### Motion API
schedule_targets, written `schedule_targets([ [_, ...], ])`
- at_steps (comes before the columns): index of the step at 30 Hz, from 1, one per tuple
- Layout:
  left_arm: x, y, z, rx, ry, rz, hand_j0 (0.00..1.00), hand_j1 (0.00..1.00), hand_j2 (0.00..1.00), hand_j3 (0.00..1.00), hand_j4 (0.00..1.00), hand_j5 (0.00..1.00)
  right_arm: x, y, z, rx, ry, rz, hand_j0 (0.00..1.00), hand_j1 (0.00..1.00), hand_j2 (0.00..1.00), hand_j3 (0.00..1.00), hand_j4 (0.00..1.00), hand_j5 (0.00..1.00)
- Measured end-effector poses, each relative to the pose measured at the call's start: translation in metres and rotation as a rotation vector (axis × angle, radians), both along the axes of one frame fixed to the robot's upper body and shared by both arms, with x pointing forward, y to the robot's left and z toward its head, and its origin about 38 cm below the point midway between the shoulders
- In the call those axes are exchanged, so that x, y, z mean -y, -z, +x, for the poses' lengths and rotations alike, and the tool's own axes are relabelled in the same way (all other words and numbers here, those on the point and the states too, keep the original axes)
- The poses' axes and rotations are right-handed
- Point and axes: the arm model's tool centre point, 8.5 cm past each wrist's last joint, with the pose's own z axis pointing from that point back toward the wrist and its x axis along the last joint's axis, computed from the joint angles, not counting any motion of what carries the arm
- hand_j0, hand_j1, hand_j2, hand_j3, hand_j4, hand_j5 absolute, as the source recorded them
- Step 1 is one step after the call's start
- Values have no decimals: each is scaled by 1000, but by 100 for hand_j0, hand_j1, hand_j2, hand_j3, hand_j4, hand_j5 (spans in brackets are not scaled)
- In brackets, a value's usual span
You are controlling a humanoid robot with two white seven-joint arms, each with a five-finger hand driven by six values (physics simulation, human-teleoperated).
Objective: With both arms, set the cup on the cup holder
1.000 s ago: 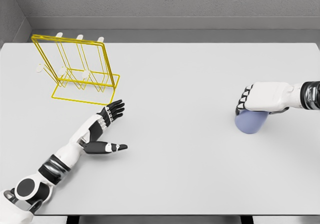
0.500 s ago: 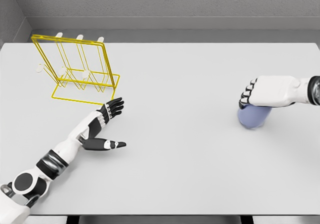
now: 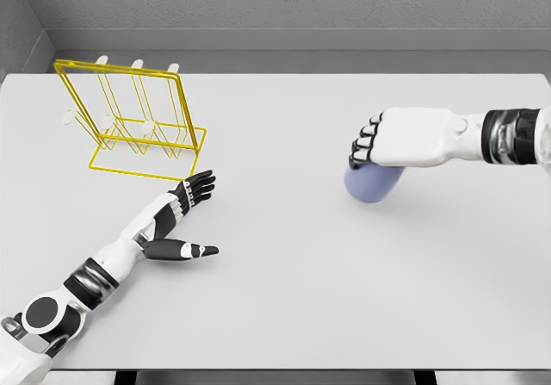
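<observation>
Here the right hand point(image 3: 392, 139) reaches in from the right edge of the pale grey bench point(image 3: 284, 299), its fingers point(image 3: 365, 144) curled over the top of a light blue-violet cup point(image 3: 372, 183) and gripping it. The cup hangs tilted under the palm, right of the bench's middle, its rounded lower end towards the near edge; whether it touches the surface cannot be told. The white forearm runs back to the right edge, ending in a dark banded wrist.

Towards the far left corner stands the yellow wire cup holder point(image 3: 138, 118), a rectangular frame leaning over a flat wire base, with white-tipped pegs along its top and lower down. It is well apart from the cup.

The left hand point(image 3: 185, 208) lies low over the bench near the left side, holding nothing, its dark fingers spread and extended, the thumb splayed out towards the bench's middle. Its fingertips are just beside the near right corner of the holder's base.
</observation>
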Motion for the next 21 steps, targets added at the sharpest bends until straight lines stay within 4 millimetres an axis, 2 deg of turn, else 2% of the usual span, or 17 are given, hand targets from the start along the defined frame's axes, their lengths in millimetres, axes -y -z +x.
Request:
schedule_targets([
  [4,0,0,0,1,0,0,100,100,100,100,100,100,-27,3,-1,-9,-57,41,52,52,52,52,52,52],
  [8,0,-1,0,2,0,-1,100,100,100,100,100,100,-45,8,-4,-24,-98,64,52,52,52,52,52,52],
  [21,1,0,0,0,1,-2,100,100,100,100,100,100,-79,22,-12,-66,-173,98,53,53,53,53,53,53],
])
